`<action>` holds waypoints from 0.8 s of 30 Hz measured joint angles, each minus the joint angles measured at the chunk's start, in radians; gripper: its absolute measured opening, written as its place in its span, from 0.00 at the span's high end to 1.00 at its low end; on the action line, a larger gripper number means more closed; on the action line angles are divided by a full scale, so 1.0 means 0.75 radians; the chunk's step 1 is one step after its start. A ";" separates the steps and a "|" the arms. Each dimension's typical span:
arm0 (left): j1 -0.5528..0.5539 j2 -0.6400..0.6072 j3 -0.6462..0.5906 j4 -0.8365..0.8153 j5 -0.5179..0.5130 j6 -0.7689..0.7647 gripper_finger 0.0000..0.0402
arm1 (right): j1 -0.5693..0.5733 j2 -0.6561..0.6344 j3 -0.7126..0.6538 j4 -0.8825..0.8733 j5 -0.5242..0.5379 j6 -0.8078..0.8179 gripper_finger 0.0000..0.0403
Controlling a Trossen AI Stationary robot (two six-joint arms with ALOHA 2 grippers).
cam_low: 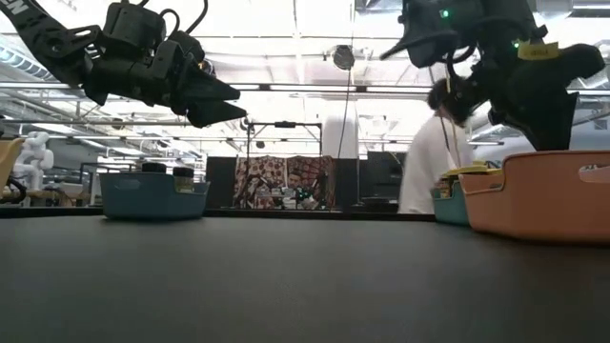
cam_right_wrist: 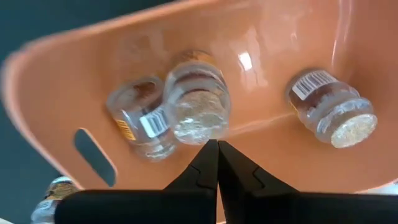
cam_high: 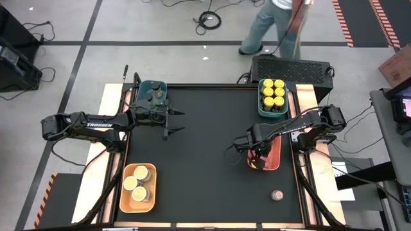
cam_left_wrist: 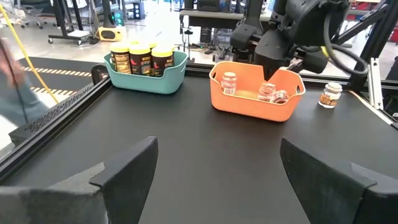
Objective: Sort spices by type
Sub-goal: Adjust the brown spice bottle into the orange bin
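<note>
With its fingers pinched together on nothing above the orange plastic tray at the table's right, the right gripper should reopen before reaching the last small clear jar nearby, while the left gripper waits open.

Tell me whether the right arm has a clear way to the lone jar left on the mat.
Probably yes. The lone jar stands by itself on open black mat, just beyond the orange tray where the right claw hangs shut and empty-looking. Nothing sits between them; it must lift over the tray's wall first.

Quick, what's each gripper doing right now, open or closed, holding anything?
Left gripper: open, empty, by the teal tray.
Right gripper: closed, empty, over the orange tray.
</note>
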 joint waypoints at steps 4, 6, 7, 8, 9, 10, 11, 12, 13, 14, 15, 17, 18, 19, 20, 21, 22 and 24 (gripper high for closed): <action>0.000 0.000 0.000 0.000 0.000 -0.001 0.15 | 0.000 -0.020 0.011 0.067 0.000 -0.001 1.00; 0.000 0.000 0.000 0.001 0.000 -0.001 0.15 | 0.000 -0.021 0.011 0.088 0.000 -0.001 1.00; 0.000 0.000 0.000 0.001 0.000 0.000 0.15 | 0.000 -0.021 0.011 0.086 0.000 0.000 1.00; 0.000 0.000 0.000 0.001 0.000 0.000 0.15 | 0.000 -0.023 0.011 0.085 -0.001 0.000 1.00; 0.000 0.000 0.000 0.001 0.000 0.000 0.15 | 0.000 -0.024 0.011 0.086 -0.002 0.000 1.00; 0.000 0.000 0.000 0.001 0.000 0.000 0.15 | 0.000 -0.024 0.011 0.086 -0.003 0.000 1.00; 0.000 0.000 0.000 0.001 0.000 0.000 0.15 | 0.000 -0.024 0.011 0.090 -0.003 0.000 1.00; 0.000 0.000 0.000 0.001 0.000 0.000 0.15 | 0.000 -0.024 0.011 0.097 -0.003 0.000 1.00; 0.000 -0.001 0.000 0.001 0.000 0.001 0.15 | 0.000 -0.024 0.011 0.107 -0.002 0.001 1.00; 0.000 0.000 0.000 0.001 0.000 0.000 0.15 | 0.000 -0.024 0.008 0.127 -0.001 0.004 1.00; 0.000 0.000 0.000 0.001 0.000 0.000 0.15 | 0.000 -0.024 0.000 0.150 -0.001 0.006 1.00; 0.000 0.000 0.000 0.001 0.000 0.001 0.15 | 0.000 -0.024 -0.019 0.185 -0.001 0.010 1.00; 0.000 0.000 0.000 0.001 0.000 0.001 0.15 | 0.000 -0.024 -0.027 0.198 -0.001 0.010 1.00; 0.000 0.000 0.000 0.001 0.000 0.000 0.15 | 0.000 -0.025 -0.035 0.209 -0.001 0.010 1.00; 0.000 0.000 0.000 0.001 0.000 0.000 0.15 | 0.000 -0.025 -0.042 0.222 0.000 0.010 1.00; 0.000 0.000 0.000 0.001 0.000 0.000 0.15 | -0.001 -0.025 -0.046 0.234 0.002 0.011 1.00; 0.000 0.000 0.000 0.000 0.000 0.000 0.15 | 0.000 -0.025 -0.047 0.240 0.006 0.011 1.00; 0.000 0.000 0.000 0.000 0.000 -0.001 0.15 | 0.000 -0.025 -0.048 0.247 0.014 0.011 1.00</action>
